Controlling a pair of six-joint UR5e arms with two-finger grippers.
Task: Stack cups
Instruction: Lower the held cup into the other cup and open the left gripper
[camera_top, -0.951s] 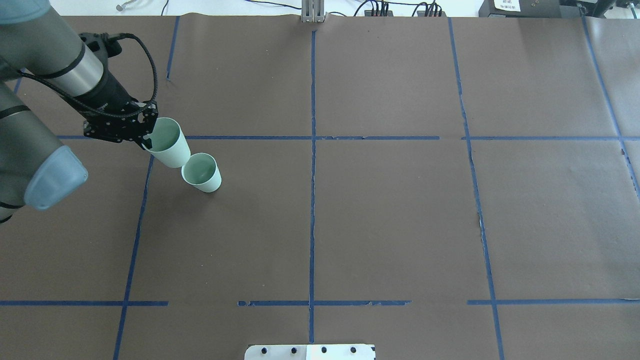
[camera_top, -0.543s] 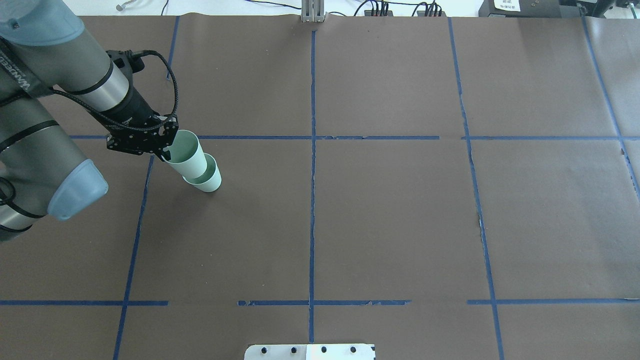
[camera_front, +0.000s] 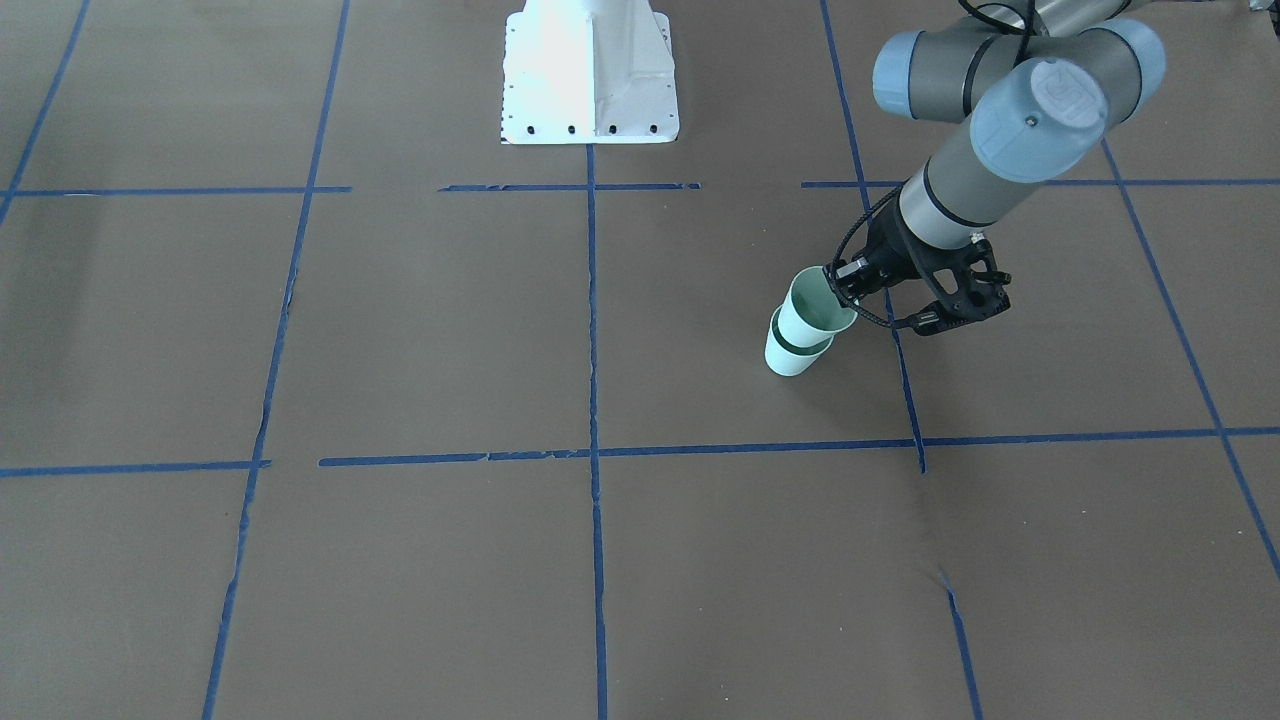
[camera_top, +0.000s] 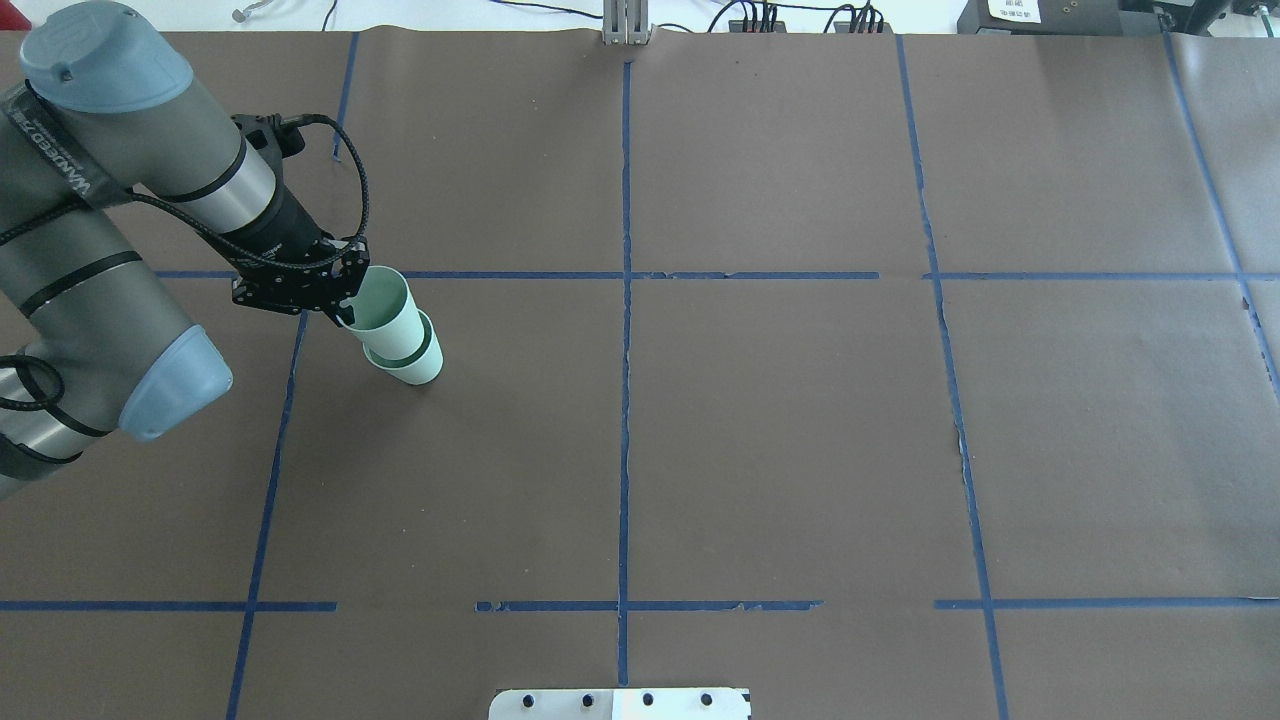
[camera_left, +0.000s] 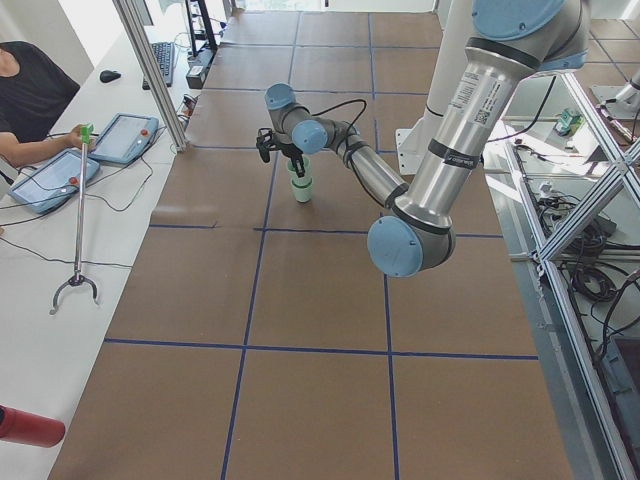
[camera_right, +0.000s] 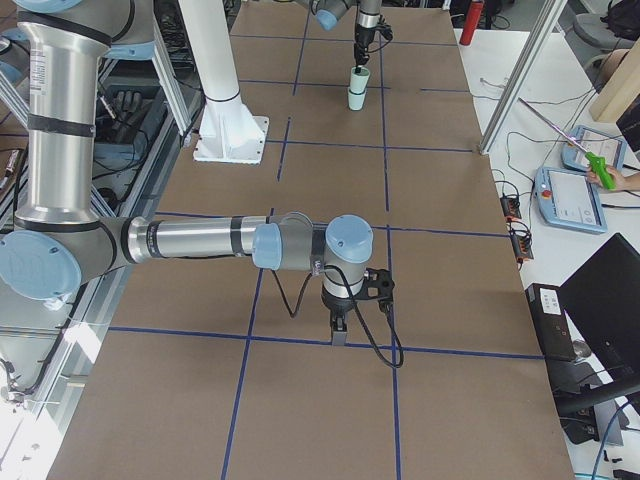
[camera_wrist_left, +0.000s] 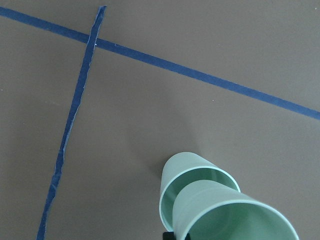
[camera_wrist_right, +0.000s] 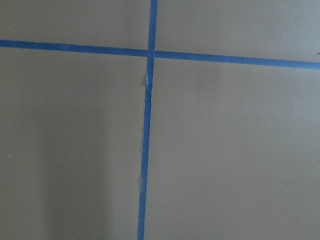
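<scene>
Two pale mint-green cups stand at the table's left. The lower cup (camera_top: 418, 366) (camera_front: 788, 358) stands upright on the brown paper. The upper cup (camera_top: 385, 305) (camera_front: 812, 318) sits partly inside it, tilted toward the arm. My left gripper (camera_top: 345, 312) (camera_front: 840, 290) is shut on the upper cup's rim. The left wrist view shows the upper cup (camera_wrist_left: 235, 220) nested in the lower cup (camera_wrist_left: 187, 167). The pair also shows in the side views (camera_left: 300, 186) (camera_right: 357, 90). My right gripper (camera_right: 338, 335) hangs low over a tape line near the table's other end; I cannot tell if it is open or shut.
Blue tape lines (camera_top: 625, 300) divide the brown paper into squares. The white robot base plate (camera_front: 590, 80) is at the table's middle edge. An operator with tablets (camera_left: 45, 175) and a grabber stick sits at the side bench beyond the table.
My left gripper has carried the held cup to the right and lowered it into the standing cup. The standing cup has not moved.
</scene>
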